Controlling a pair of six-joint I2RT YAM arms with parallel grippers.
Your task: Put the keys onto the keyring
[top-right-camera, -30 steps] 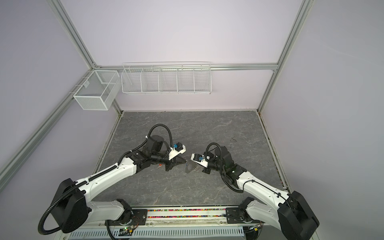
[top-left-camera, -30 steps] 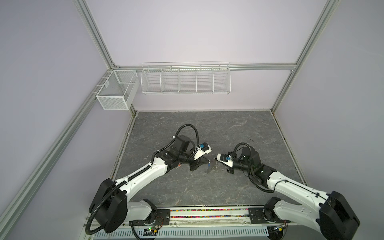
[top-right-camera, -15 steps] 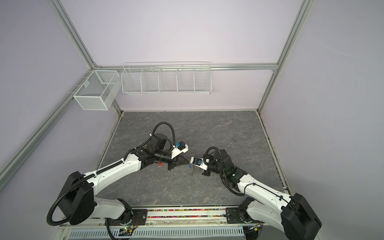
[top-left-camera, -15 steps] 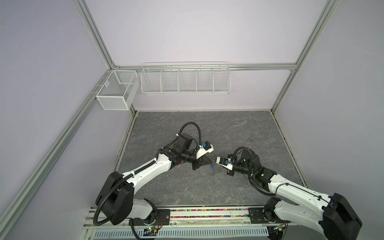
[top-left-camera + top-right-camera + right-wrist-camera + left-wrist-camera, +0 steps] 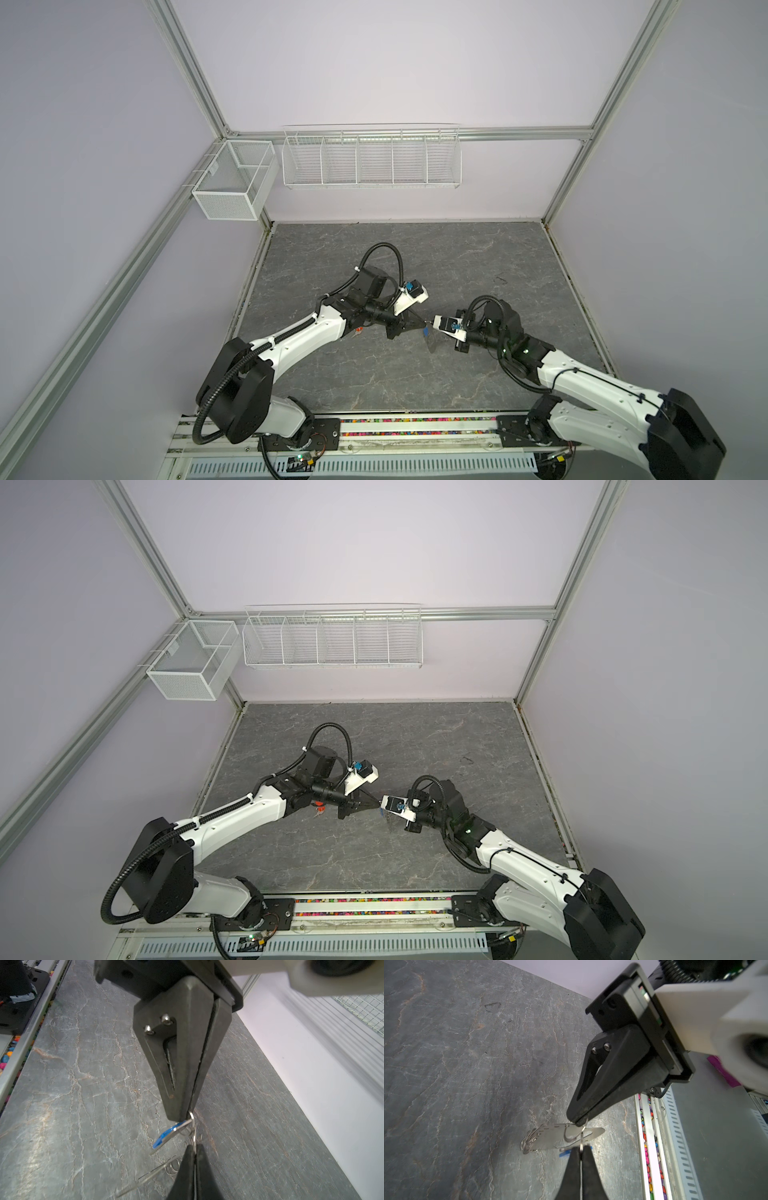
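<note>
My left gripper and right gripper meet tip to tip above the table's middle. Both are shut on the same small silver ring, pinching it from opposite sides. The key with the blue tag hangs from that ring. The keyring, a flat grey plate with a bunch of rings at one end, hangs at the same spot just above the table. The key with the orange-red tag lies on the table under the left forearm.
The dark stone tabletop ends at walls on three sides. A white mesh box hangs on the left wall and a wire rack on the back wall. The rail with coloured beads runs along the front edge.
The two grippers have closed the gap between them. They were apart a second ago and now touch at the ring, with the keyring hanging between them.
</note>
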